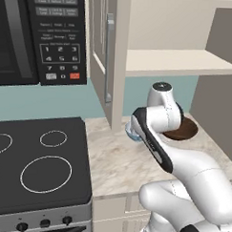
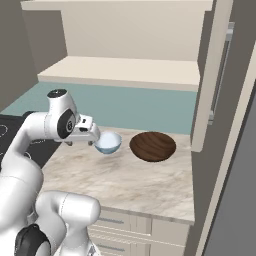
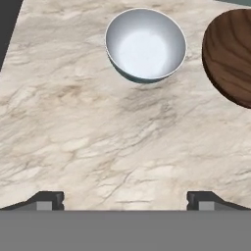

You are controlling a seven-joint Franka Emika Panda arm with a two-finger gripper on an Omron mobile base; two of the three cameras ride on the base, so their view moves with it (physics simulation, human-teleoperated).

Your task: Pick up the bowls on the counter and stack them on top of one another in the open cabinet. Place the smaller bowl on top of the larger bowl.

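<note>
Bowls are sitting ahead of your claw [image 3: 125, 198] on the bench [image 3: 98, 142]: smaller bowl [image 3: 145, 45] straight ahead, larger bowl [image 3: 230, 56] beside it; claw is hanging open, empty.

The arm [image 1: 182, 164] is glossy white, built of rounded, swollen links joined by dark collars. A black band runs along one link, and a round dark-rimmed cap with a small mark tops a joint [image 1: 161, 86]. The claw [image 3: 125, 198] ends in two small dark grey, blocky fingertips [image 3: 46, 200].
</note>
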